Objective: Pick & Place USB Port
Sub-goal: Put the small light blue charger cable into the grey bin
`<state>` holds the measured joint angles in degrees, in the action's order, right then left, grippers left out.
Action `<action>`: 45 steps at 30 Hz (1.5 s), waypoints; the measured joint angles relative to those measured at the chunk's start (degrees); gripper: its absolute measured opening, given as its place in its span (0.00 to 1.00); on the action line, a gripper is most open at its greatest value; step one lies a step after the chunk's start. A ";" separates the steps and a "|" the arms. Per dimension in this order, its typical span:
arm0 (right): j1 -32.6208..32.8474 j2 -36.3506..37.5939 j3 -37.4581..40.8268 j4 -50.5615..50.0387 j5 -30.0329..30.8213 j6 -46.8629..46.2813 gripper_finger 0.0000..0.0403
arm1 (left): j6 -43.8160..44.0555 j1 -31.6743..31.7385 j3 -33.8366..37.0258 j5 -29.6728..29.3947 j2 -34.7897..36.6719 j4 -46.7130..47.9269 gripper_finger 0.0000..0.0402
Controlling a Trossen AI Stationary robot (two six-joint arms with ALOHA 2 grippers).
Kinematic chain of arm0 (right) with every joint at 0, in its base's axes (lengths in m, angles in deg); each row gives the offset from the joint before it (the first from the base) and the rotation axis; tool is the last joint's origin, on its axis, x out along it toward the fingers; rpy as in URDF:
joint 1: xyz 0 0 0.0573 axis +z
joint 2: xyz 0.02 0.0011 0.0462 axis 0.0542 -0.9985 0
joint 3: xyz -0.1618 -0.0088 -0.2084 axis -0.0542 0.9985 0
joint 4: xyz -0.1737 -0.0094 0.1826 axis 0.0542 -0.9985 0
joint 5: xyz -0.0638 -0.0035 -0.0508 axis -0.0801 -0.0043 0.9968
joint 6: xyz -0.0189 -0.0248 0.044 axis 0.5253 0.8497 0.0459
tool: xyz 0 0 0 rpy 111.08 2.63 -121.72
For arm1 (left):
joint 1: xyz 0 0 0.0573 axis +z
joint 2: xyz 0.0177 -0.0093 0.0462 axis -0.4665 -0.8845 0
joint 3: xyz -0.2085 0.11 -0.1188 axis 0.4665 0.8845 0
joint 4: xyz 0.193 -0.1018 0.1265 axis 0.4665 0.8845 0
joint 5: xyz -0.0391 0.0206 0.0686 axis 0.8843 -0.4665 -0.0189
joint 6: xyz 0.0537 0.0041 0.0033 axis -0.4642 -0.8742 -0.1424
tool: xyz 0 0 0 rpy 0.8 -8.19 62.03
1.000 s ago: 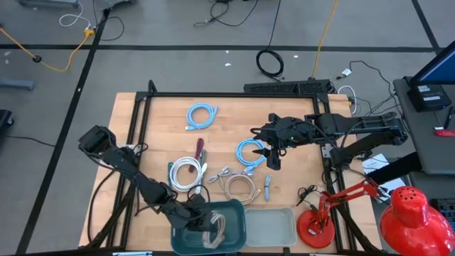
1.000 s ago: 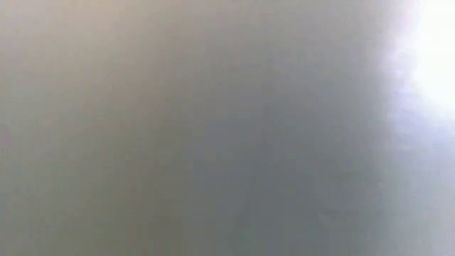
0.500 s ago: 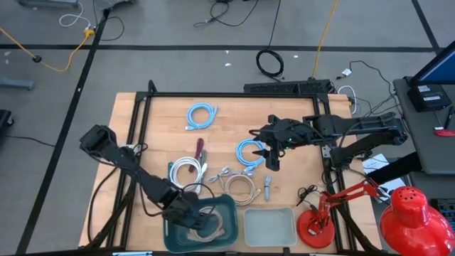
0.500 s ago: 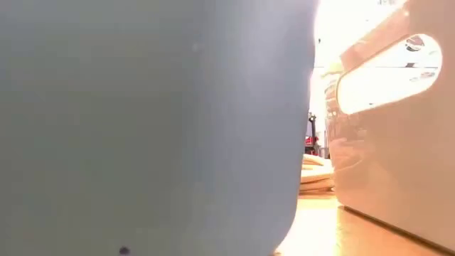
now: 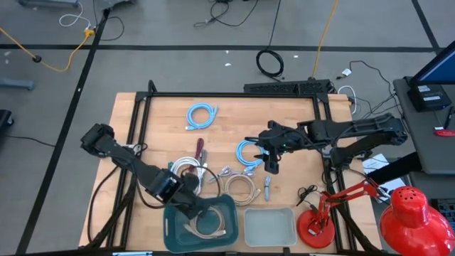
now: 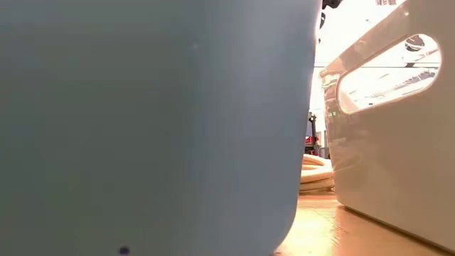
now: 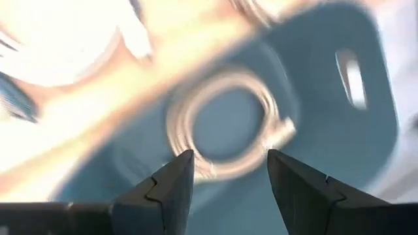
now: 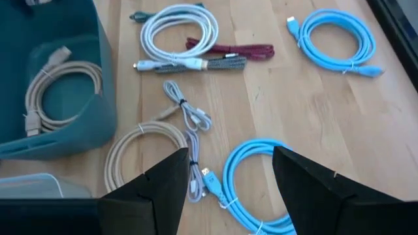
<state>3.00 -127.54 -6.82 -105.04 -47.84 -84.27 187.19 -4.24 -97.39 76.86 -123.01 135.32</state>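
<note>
A teal bin (image 5: 170, 222) stands at the table's near edge with a coiled beige cable (image 5: 210, 226) lying flat on its floor. My left gripper (image 5: 195, 207) hangs open over the bin's far left part, pointing steeply down, with nothing between its fingers; in its wrist view the gripper (image 7: 228, 163) looks down on the coil (image 7: 225, 124). My right gripper (image 5: 269, 162) hovers open and bare above a coiled light-blue cable (image 8: 255, 179) at the table's middle right.
On the wood lie another light-blue coil (image 5: 201, 114), a white coil (image 5: 186, 169), a dark red cable (image 5: 200, 149), a beige coil (image 5: 240, 186) and thin grey USB leads (image 8: 189, 114). A clear bin (image 5: 270, 226) stands right of the teal bin; a red lamp (image 5: 316, 224) is at near right.
My left gripper has risen out of the teal bin, gone toward the table's left and far side, and tipped steeply downward, staying open. The bin has slid a little toward the table's left; the beige coil stays inside. My right gripper has sunk slightly over the blue coil.
</note>
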 joint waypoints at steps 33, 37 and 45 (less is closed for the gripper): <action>2.47 -4.98 17.71 17.72 -1.95 -9.44 0.53 | -35.53 19.94 -1.18 -12.54 1.44 25.47 0.49; 3.51 -8.87 17.73 13.95 -5.29 -11.27 0.53 | -37.04 19.78 -1.18 -12.54 1.44 25.21 0.49; 7.34 -11.67 17.82 11.22 -12.32 -18.20 0.53 | -35.85 17.55 -1.18 -13.67 1.44 24.83 0.49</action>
<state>10.34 -139.21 11.00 -93.82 -60.16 -102.47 151.34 13.30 -98.58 63.19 -121.57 160.14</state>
